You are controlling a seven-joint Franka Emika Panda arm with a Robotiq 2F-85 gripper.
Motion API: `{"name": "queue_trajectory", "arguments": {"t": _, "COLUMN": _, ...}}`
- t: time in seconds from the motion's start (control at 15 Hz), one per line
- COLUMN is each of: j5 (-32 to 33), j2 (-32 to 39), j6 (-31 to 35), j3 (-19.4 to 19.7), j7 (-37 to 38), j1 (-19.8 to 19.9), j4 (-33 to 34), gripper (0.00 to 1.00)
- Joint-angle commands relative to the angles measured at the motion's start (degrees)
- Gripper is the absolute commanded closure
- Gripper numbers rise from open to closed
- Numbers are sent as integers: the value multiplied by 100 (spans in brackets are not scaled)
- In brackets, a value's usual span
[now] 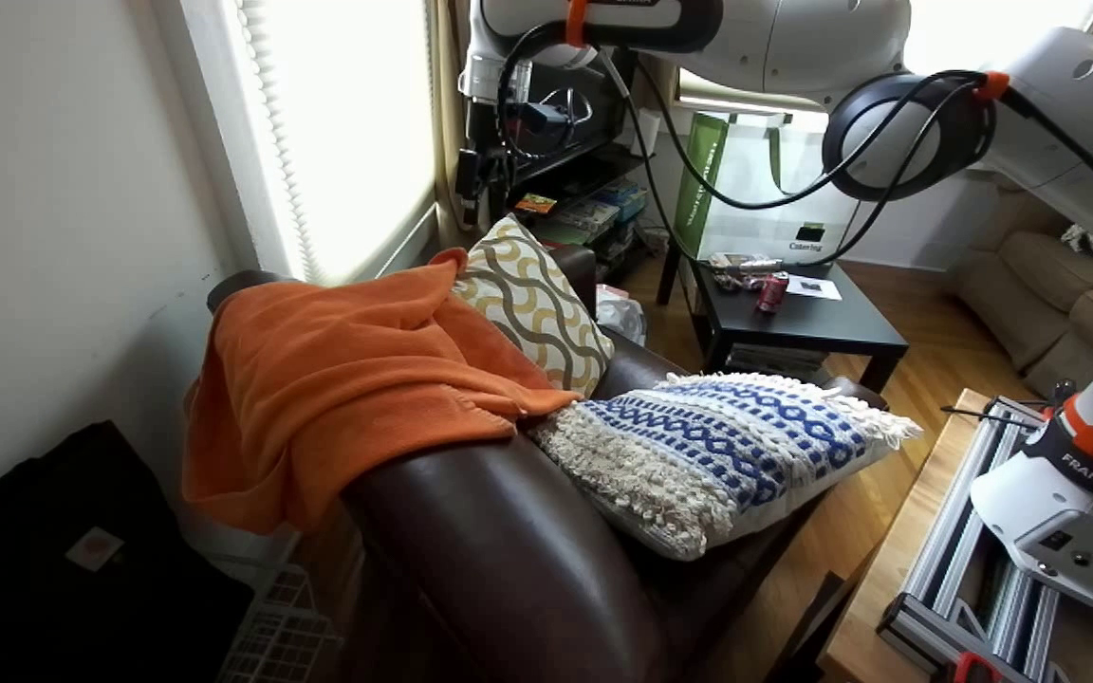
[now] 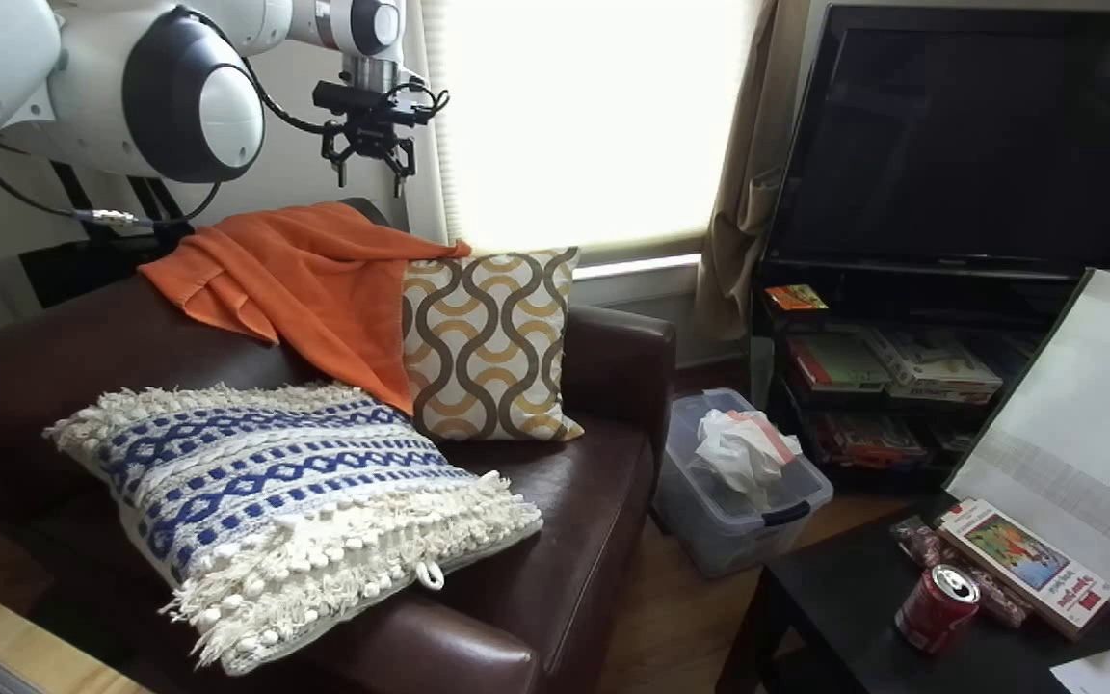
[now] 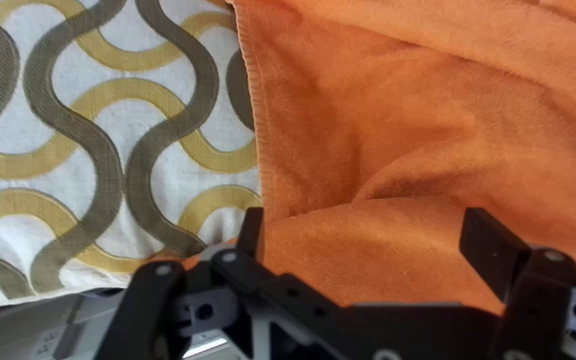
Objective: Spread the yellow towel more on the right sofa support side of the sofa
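The towel, an orange cloth [image 1: 338,370] [image 2: 309,275], lies in folds over the backrest of the dark brown leather sofa [image 1: 509,531] [image 2: 555,482]. Part hangs behind the backrest; another part runs down toward the seat and overlaps the patterned cushion. The sofa's padded arm [image 2: 618,337] at the window end shows beyond that cushion, with no towel on its visible part. My gripper [image 2: 370,185] is open and empty, raised above the towel. It also shows in an exterior view [image 1: 483,204]. In the wrist view the towel [image 3: 418,125] lies below the spread fingers [image 3: 363,230], with its hemmed edge near the left finger.
A cushion with yellow and brown waves [image 2: 488,347] leans at the window end. A blue-and-white fringed cushion [image 2: 295,482] lies nearer the front. The window [image 2: 594,125] is behind the sofa. A clear bin [image 2: 738,501] and a black table [image 1: 812,318] stand beyond.
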State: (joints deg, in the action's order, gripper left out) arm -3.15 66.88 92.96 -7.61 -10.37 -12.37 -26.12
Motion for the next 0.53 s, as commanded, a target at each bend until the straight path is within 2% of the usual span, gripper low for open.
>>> {"name": "queue_trajectory", "arguments": {"t": 0.0, "j5": 110, "j2": 75, "j6": -131, "j3": 310, "j7": 1004, "j1": -64, "j4": 79, "gripper": 0}}
{"name": "queue_trajectory", "arguments": {"t": 0.07, "j5": 205, "j2": 76, "j6": -173, "j3": 429, "j7": 1145, "j1": -91, "j4": 64, "gripper": 0}}
{"name": "queue_trajectory", "arguments": {"t": 0.13, "j5": 60, "j2": 89, "j6": -78, "j3": 251, "j7": 740, "j1": -25, "j4": 133, "gripper": 0}}
{"name": "queue_trajectory", "arguments": {"t": 0.47, "j5": 66, "j2": -26, "j6": 19, "j3": 267, "j7": 766, "j1": -17, "j4": -57, "gripper": 0}}
